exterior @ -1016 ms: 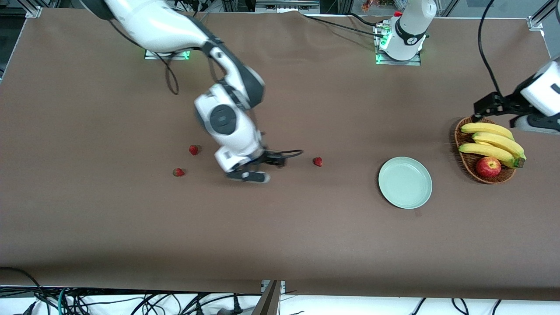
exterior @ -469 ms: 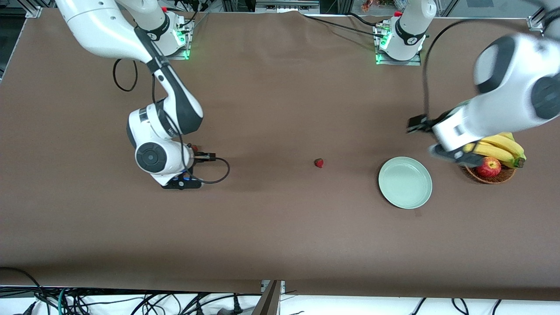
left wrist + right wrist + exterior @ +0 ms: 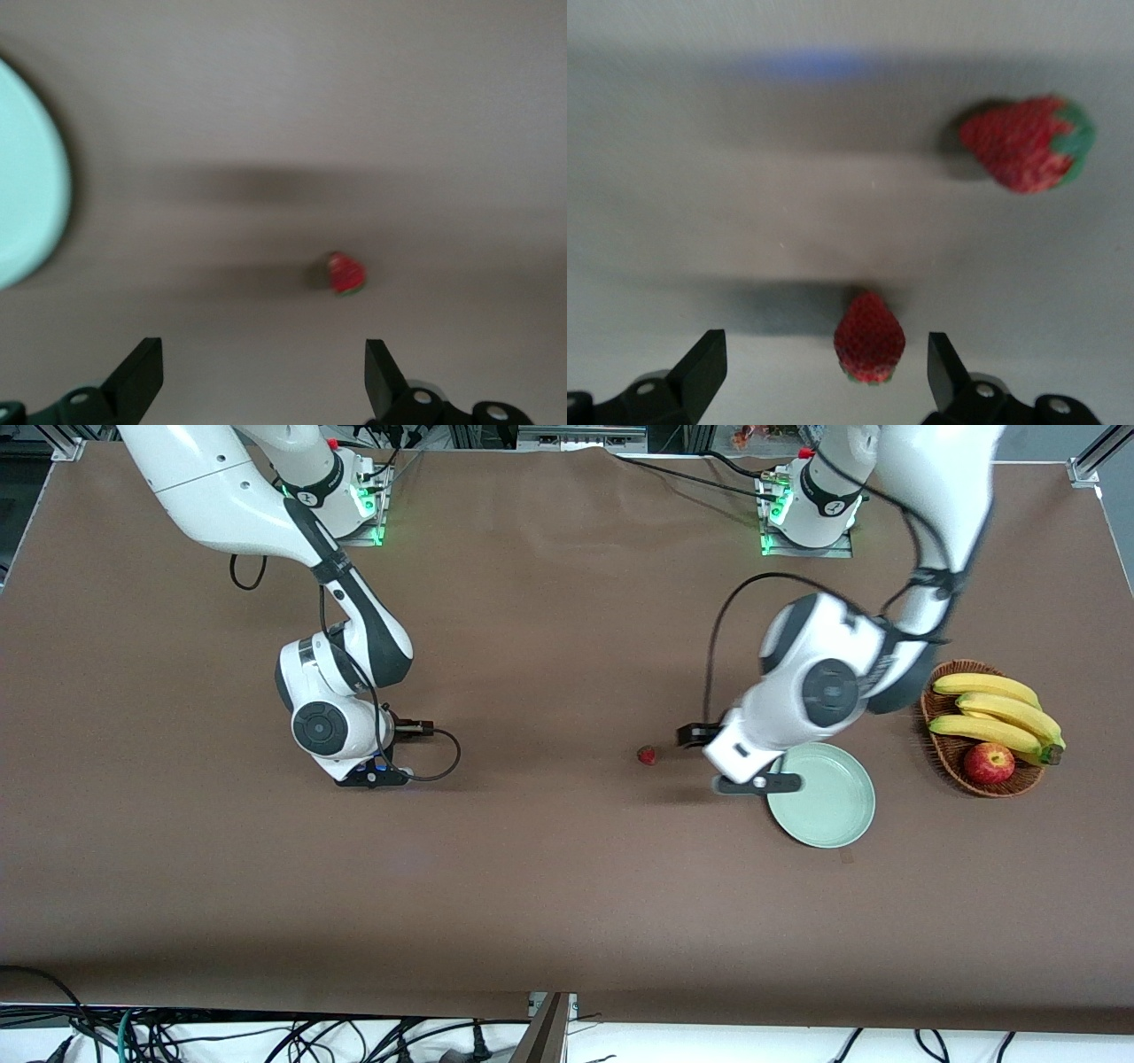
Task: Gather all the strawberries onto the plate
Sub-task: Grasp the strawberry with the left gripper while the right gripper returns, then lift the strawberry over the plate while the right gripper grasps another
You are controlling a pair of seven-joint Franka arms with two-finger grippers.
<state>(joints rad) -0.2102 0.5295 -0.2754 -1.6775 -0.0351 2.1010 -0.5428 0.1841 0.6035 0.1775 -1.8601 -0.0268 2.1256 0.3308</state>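
3 small red strawberries with green leafy caps are what I can make out, all lying on the brown counter [image 3: 567, 886] and none in the round pale mint-green plate [image 3: 828, 815]. The 1st strawberry [image 3: 648, 755] lies on the bare counter beside the plate, toward the right arm's end of it, and shows in the left wrist view [image 3: 345, 274] too. The other 2 I see only in the right wrist view: 1 strawberry [image 3: 870, 338] sits between the right pincer's fingers, the other strawberry [image 3: 1026, 145] near it, apart.

The left pincer [image 3: 731, 760] hangs well above the counter between the 1st strawberry and the plate's rim, jaws spread wide and holding nothing; the berry lies ahead of its fingertips, untouched. The right pincer [image 3: 376, 772] is down at the counter toward the right arm's end, jaws also wide apart, with nothing gripped.

A brown oval wicker basket [image 3: 941, 748] stands beside the plate at the left arm's end, holding yellow bananas [image 3: 997, 713] and a red apple [image 3: 989, 763].
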